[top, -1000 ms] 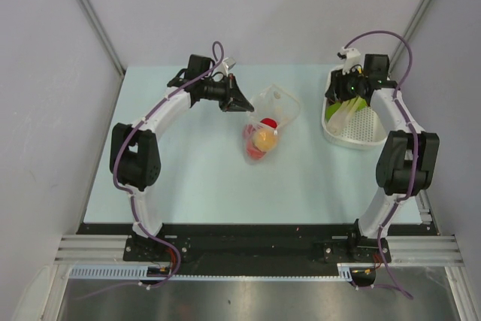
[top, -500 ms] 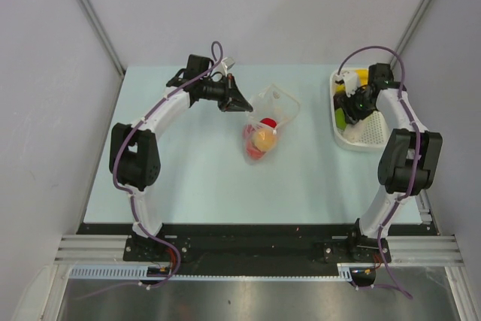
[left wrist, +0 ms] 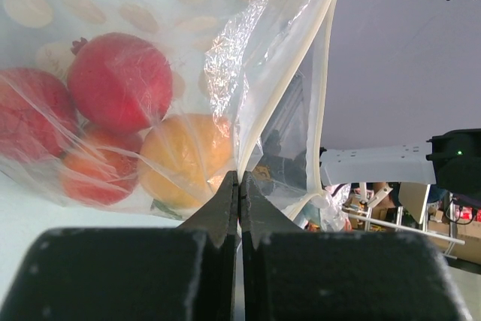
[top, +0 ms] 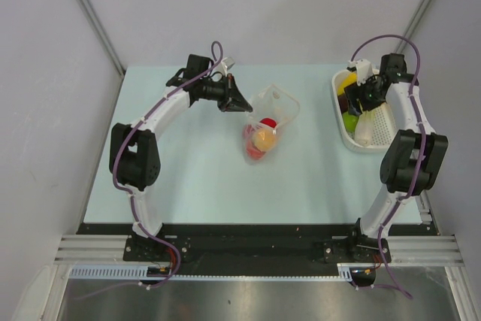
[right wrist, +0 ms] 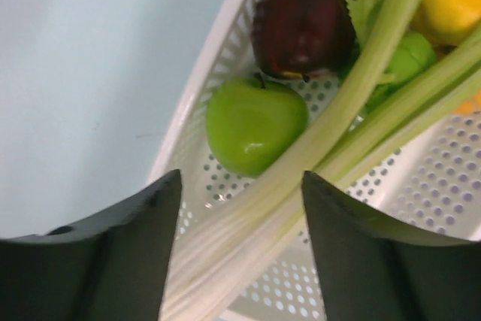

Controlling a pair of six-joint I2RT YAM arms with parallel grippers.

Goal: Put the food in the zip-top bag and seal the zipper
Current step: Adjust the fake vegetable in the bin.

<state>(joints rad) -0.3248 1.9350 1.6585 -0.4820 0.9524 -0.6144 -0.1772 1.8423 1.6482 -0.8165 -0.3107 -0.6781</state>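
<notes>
1. Two jaws of the left gripper [left wrist: 239, 180] are pressed fully together, with the zip-top bag [top: 272, 110] pinched at its zipper [left wrist: 291, 88] edge.
2. Bag is seen mid-table, just right of those jaws. Its long axis runs near-far, mouth at the far end.
3. Food [top: 260, 139] (red, orange) is bunched in the bag's near end.
4. Right gripper [right wrist: 239, 186] is spread wide, nothing gripped, over the basket [right wrist: 197, 103] at far right. Green apple [right wrist: 255, 122] is seen just ahead of the gap, and a celery stalk [right wrist: 361, 103] runs through it.
</notes>
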